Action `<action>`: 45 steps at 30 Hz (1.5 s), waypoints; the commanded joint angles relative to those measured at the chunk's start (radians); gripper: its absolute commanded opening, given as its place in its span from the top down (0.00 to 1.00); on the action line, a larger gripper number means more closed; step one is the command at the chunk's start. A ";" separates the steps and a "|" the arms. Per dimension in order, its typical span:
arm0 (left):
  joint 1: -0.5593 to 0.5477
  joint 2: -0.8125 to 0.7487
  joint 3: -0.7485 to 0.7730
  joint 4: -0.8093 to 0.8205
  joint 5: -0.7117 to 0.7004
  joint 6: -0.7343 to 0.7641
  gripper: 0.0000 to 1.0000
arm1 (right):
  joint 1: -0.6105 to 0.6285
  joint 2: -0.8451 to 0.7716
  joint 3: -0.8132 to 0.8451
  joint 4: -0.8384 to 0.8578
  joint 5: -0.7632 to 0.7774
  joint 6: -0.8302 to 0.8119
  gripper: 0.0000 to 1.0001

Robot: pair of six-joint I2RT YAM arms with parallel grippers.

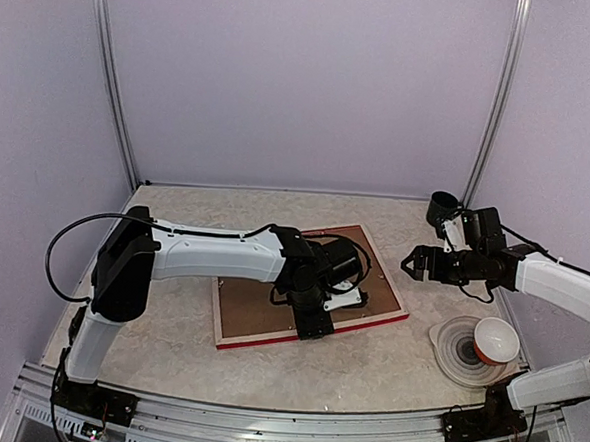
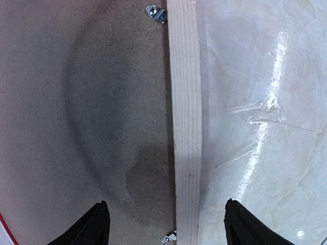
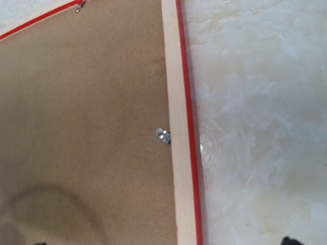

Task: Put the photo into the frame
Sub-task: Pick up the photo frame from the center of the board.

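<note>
Left hand [image 2: 166, 204] over the frame [image 2: 185, 127], wide; right hand [image 1: 416, 261] waits, also wide.
Left fingers straddle the pale near rail, holding nothing. The frame lies face-down mid-surface [image 1: 168, 323], backing board [image 1: 254, 314] seated inside. Photo unseen; can't tell if it's beneath. Advice: come at the metal clip [image 2: 157, 13] squarely, press lightly, let the right hand steady the far edge.
</note>
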State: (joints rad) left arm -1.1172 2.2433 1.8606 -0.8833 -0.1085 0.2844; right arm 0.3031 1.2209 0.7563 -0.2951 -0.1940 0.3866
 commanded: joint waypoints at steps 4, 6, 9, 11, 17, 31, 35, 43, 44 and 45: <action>-0.012 0.034 -0.014 -0.025 0.009 -0.011 0.30 | -0.016 -0.018 0.017 -0.016 0.018 -0.010 0.01; -0.012 0.043 -0.014 -0.023 0.009 -0.011 0.32 | -0.018 -0.021 0.014 -0.016 0.017 -0.010 0.01; -0.009 0.056 -0.014 -0.017 0.006 -0.013 0.34 | -0.019 -0.024 0.010 -0.014 0.014 -0.011 0.01; -0.007 0.062 -0.014 -0.013 0.001 -0.016 0.36 | -0.020 -0.027 0.007 -0.011 0.009 -0.011 0.01; -0.004 0.077 -0.015 -0.016 0.000 -0.017 0.49 | -0.022 -0.037 0.005 -0.016 0.009 -0.018 0.01; 0.007 0.062 0.002 -0.040 0.101 -0.034 1.00 | -0.041 -0.052 0.070 -0.060 0.049 -0.053 0.01; 0.026 0.060 0.040 -0.052 0.156 -0.066 1.00 | -0.048 -0.055 0.089 -0.073 0.073 -0.064 0.01; 0.085 -0.004 0.118 -0.022 0.256 -0.169 1.00 | -0.062 -0.066 0.105 -0.076 0.090 -0.070 0.01; 0.090 -0.014 0.125 -0.017 0.266 -0.186 1.00 | -0.062 -0.069 0.104 -0.074 0.085 -0.070 0.01; 0.095 -0.024 0.131 -0.014 0.274 -0.198 1.00 | -0.063 -0.074 0.103 -0.069 0.075 -0.072 0.01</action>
State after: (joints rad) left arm -1.0584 2.2955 1.9400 -0.9245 0.0700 0.1883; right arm 0.2577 1.1774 0.8295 -0.3553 -0.1215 0.3286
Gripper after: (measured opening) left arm 0.143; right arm 0.992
